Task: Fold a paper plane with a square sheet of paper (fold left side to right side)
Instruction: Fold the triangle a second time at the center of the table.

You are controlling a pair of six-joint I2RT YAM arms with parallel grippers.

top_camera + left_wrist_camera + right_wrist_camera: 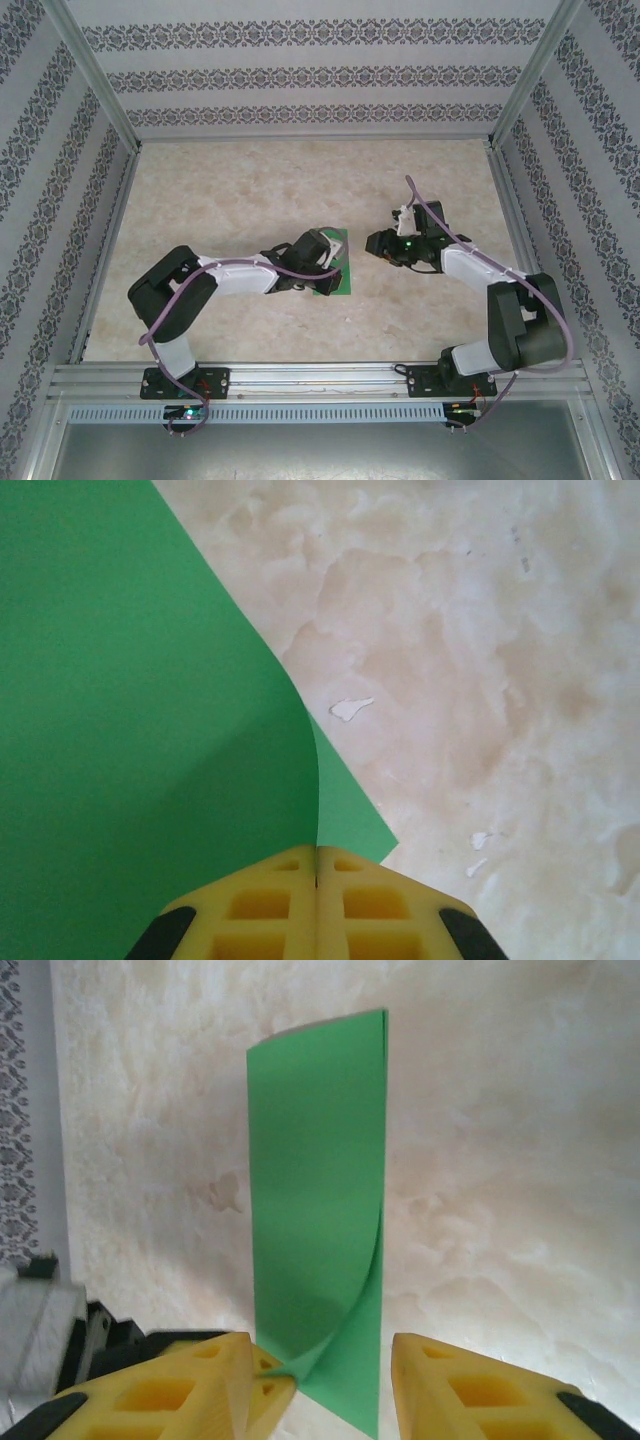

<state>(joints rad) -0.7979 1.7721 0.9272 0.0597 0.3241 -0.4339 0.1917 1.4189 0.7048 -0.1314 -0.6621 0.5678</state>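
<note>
Green square sheet of paper (338,281) lies mid-table (250,190), doubled into a narrow strip, one half laid over the other. Yellow jaws of the left gripper (317,868) are pressed together on its near corner, where the upper layer curls up off the lower. There the halves are out of line. Beside the sheet's right edge hangs the right gripper (320,1352), jaws parted, holding nothing. It looks free to flatten the crease.

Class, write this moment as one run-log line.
left end effector: shut on green sheet edge | right end effector: open | fold: doubled over, top layer bowed
</note>
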